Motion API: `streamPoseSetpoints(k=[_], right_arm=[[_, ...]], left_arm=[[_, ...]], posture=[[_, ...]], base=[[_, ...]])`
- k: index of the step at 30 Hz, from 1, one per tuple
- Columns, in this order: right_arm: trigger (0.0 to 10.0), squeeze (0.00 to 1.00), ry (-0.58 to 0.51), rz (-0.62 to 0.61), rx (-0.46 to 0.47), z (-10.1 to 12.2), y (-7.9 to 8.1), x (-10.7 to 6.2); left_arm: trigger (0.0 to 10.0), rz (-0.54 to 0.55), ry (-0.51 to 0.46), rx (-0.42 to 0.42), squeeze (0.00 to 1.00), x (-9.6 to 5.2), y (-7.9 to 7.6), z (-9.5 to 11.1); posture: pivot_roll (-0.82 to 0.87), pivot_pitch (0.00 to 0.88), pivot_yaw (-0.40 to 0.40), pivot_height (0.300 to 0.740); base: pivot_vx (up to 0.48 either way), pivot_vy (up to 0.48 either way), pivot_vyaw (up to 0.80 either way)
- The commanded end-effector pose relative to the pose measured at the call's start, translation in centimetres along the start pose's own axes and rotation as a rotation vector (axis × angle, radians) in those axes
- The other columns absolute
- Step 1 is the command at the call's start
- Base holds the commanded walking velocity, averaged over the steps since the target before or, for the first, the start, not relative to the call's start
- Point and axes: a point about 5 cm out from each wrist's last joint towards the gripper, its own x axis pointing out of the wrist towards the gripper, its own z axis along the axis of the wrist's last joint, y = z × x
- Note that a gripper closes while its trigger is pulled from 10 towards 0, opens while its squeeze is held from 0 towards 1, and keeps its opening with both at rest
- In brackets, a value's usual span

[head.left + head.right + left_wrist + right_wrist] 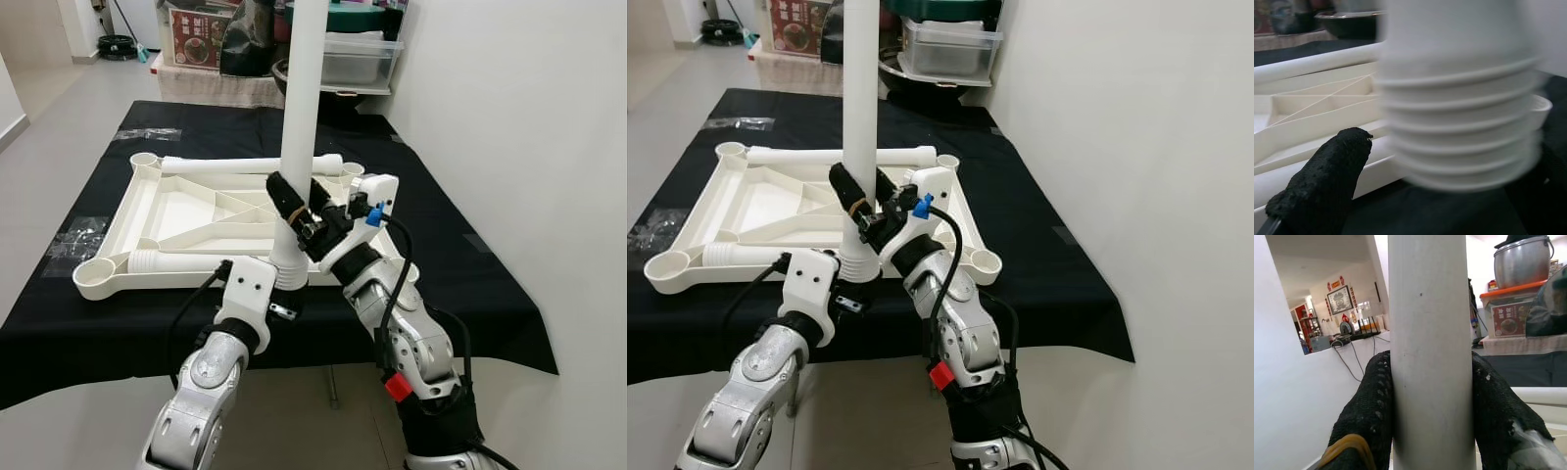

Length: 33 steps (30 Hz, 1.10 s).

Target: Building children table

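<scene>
Upside-down tabletop lies on the black counter. Upright white leg is clamped in the right pincer; left pincer grips its threaded base. Next: steer the thread into a corner socket.

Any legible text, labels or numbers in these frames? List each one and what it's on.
None legible.
Red box label behind the table: print too small to read.
Red sticker on the box under the metal pot: blurred.
Framed wall picture and red hangings beside it: characters too small to read.
</scene>
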Motion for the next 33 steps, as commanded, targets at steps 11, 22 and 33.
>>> streamPoseSetpoints(k=[11, 22, 33], right_arm=[[0.0, 0.00, -0.050, 0.013, 0.065, -0.1, 1.5, 0.6], [0.0, 0.00, -0.029, 0.008, 0.062, -0.8, 1.5, 0.2], [0.0, 0.00, -0.026, 0.009, 0.053, -1.0, 1.6, 0.1]], left_arm=[[10.0, 0.003, 0.029, 0.004, 0.00, -0.1, -0.1, -1.0], [10.0, 0.048, -0.014, -0.015, 0.00, 0.5, 1.2, 0.2], [10.0, 0.017, -0.031, 0.000, 0.00, 1.0, 0.6, 0.4]], posture=[[0.05, 0.000, -0.113, 0.740], [0.05, 0.000, -0.111, 0.740], [0.05, 0.000, -0.107, 0.740]], base=[[0.000, 0.000, 0.00], [0.000, 0.000, 0.00], [0.000, 0.000, 0.00]])
